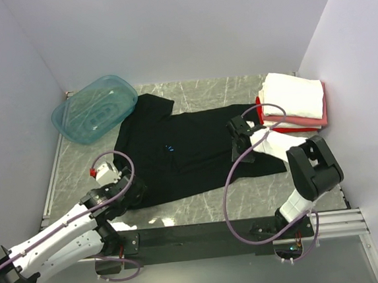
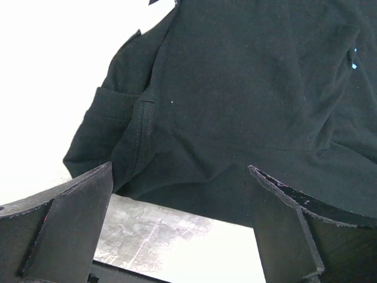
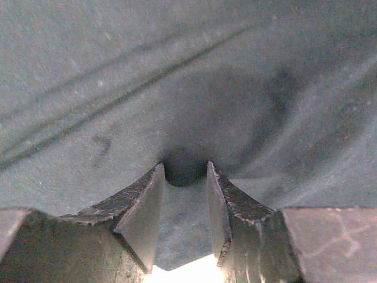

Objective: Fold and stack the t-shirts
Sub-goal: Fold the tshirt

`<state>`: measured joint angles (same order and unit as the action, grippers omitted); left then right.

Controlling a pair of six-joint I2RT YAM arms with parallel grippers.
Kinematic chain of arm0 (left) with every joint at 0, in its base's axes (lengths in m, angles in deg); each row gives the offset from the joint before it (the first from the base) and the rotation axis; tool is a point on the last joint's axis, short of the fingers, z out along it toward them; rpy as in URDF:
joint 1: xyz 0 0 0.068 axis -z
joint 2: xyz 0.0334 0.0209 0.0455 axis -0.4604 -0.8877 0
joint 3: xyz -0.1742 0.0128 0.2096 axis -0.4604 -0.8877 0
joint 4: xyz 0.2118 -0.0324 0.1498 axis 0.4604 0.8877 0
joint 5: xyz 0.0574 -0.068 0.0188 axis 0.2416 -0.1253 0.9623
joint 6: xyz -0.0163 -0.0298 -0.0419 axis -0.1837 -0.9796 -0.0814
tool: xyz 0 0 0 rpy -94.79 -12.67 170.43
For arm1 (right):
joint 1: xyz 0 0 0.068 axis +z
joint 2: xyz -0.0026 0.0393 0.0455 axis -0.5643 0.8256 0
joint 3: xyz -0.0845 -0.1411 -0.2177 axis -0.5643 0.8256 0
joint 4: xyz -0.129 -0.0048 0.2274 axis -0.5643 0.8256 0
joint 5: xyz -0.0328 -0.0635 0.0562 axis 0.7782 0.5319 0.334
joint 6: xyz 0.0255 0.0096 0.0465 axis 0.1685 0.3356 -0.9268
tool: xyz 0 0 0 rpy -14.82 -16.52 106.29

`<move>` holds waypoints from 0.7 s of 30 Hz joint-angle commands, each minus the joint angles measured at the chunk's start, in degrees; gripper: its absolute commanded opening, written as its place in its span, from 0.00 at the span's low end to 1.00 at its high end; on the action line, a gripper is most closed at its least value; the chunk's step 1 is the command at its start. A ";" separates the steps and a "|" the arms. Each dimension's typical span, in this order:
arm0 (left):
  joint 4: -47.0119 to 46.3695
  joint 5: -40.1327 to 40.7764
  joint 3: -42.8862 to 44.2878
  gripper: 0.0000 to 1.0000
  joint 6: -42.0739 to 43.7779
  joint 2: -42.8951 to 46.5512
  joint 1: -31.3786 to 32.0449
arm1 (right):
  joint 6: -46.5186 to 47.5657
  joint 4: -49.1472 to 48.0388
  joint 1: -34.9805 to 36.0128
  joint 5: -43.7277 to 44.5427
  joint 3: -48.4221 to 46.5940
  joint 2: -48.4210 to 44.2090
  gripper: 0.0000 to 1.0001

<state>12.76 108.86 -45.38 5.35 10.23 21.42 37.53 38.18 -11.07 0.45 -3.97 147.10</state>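
Observation:
A large black t-shirt (image 1: 197, 155) lies spread across the middle of the table, its small blue chest mark (image 1: 169, 147) facing up. My left gripper (image 1: 138, 191) is at its near left corner. In the left wrist view this gripper (image 2: 179, 171) is wide open, and the shirt's hem and sleeve (image 2: 118, 124) lie just beyond the fingertips with nothing between them. My right gripper (image 1: 240, 140) is down on the shirt's right part. Its fingers (image 3: 147, 200) stand partly apart with their tips pressed into the black cloth (image 3: 188, 76). Folded white, pink and red t-shirts (image 1: 294, 96) are stacked at the back right.
A translucent teal tub (image 1: 93, 109) sits at the back left, touching the black shirt's sleeve. White walls close in the left, back and right sides. A black rail (image 1: 204, 236) runs along the near edge by the arm bases.

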 commanded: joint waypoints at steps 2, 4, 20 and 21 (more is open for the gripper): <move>-1.56 0.03 -0.75 0.98 1.49 1.72 0.38 | 0.29 2.04 -0.43 4.44 -2.14 4.60 0.43; -1.74 -0.06 -0.84 0.98 1.75 2.51 0.38 | 0.73 2.65 -0.70 4.79 -3.63 5.74 0.45; -2.35 -0.24 -1.72 0.99 2.01 6.29 1.52 | 3.63 3.62 -8.26 4.71 -4.61 5.57 0.46; -2.79 -0.50 -1.89 0.99 2.36 6.29 1.52 | 3.72 3.71 -8.43 4.88 -4.69 5.57 0.47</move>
<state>11.56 108.40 -46.93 6.55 15.97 22.60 39.54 40.41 -18.04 1.50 -10.18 152.28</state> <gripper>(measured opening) 0.987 0.463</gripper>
